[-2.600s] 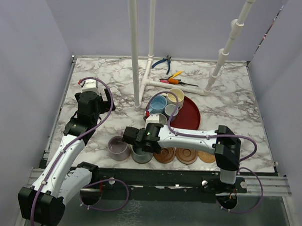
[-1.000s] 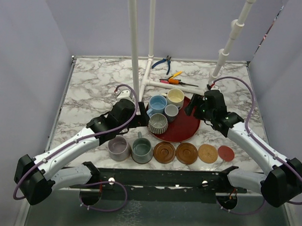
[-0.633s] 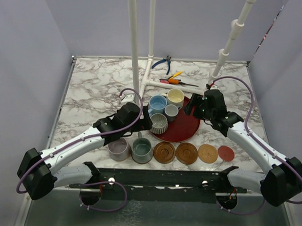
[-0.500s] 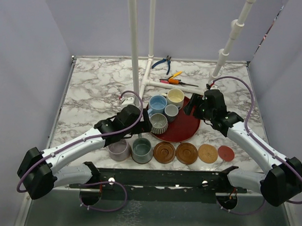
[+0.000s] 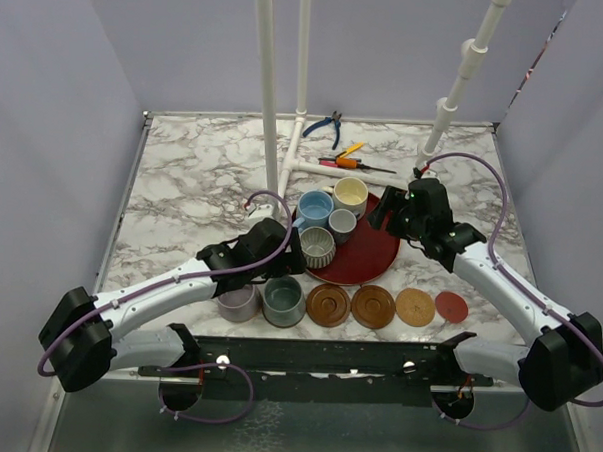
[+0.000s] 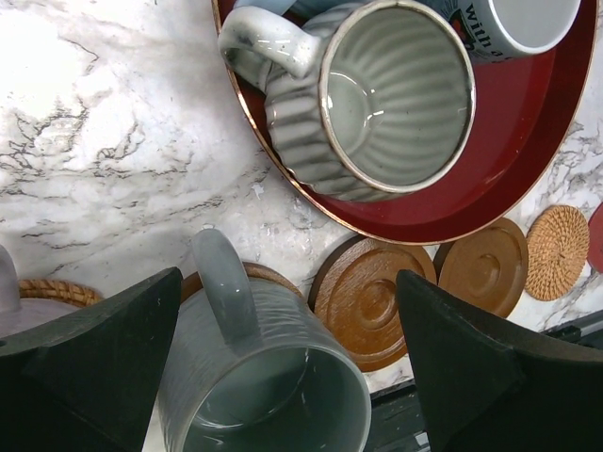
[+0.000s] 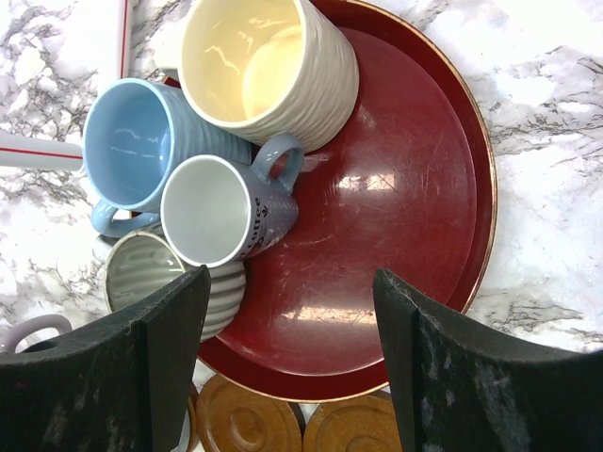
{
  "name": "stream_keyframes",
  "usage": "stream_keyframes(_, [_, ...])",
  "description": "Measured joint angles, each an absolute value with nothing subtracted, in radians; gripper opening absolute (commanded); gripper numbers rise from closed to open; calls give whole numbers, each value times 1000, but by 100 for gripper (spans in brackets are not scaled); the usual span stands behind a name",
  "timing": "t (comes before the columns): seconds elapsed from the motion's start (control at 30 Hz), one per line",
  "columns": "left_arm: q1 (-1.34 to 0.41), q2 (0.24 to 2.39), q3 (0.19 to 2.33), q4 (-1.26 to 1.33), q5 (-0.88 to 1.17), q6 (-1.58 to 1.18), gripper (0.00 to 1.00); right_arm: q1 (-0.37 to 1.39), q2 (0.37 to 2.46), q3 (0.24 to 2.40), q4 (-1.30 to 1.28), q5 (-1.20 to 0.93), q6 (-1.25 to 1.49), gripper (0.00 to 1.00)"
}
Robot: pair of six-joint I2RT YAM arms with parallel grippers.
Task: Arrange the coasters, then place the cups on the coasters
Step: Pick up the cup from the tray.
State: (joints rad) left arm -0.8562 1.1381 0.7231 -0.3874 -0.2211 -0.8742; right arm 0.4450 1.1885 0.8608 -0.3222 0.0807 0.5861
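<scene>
Row along the near edge of the marble table (image 5: 193,181), read left to right. Lavender mug (image 5: 237,301) stands upright on a woven coaster (image 6: 42,287), of which only the edge shows. Just beside it, the grey-green mug (image 5: 282,299) stands upright on a brown coaster (image 6: 271,276), handle pointing toward the far side.

Left gripper (image 6: 287,278) hangs above the gap between the grey-green mug and the tray. Its fingers are spread wide and hold nothing.

Ribbed mug (image 5: 317,247) sits upright on the near-left part of the red tray (image 5: 378,251), handle toward the left.

The row goes on with two bare wooden coasters, the first (image 5: 328,302) touching or nearly touching the second (image 5: 373,305). Both lie just in front of the tray's near rim.

On the tray's far-left part three more mugs are clustered: light blue mug (image 5: 315,208), small mug (image 5: 342,225) with a white inside and lettering on its side, and cream mug (image 5: 350,195) farthest back. The small mug touches the ribbed mug, and its handle points toward the cream mug. The right half of the tray is bare.

Tan woven coaster (image 5: 415,306) and smaller red coaster (image 5: 451,307) end the row, both bare.

Right gripper (image 7: 290,275) hovers over the tray's right side, fingers released and apart, nothing between them but the tray surface below.
</scene>
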Motion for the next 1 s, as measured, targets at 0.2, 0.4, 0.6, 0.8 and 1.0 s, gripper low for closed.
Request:
stream_keyframes(0.2, [-860,1150,723,-379,-220,-878,96,443,1191,861,-322,81,587,74])
stream_keyframes(0.4, [-860,1150,723,-357,-216,-883,96,443,1195,861,-322,81,587,74])
stream_keyframes(0.6, [-861,1151,723,-353,-212,-883,96,443,1205,861,-322,80,587,73])
stream_keyframes(0.8, [-866,1153,723,-337,-210,-883,96,443,1205,861,-322,80,587,73])
stream_keyframes(1.0, [-867,1164,723,-319,-201,-883,96,438,1205,861,-322,81,587,73])
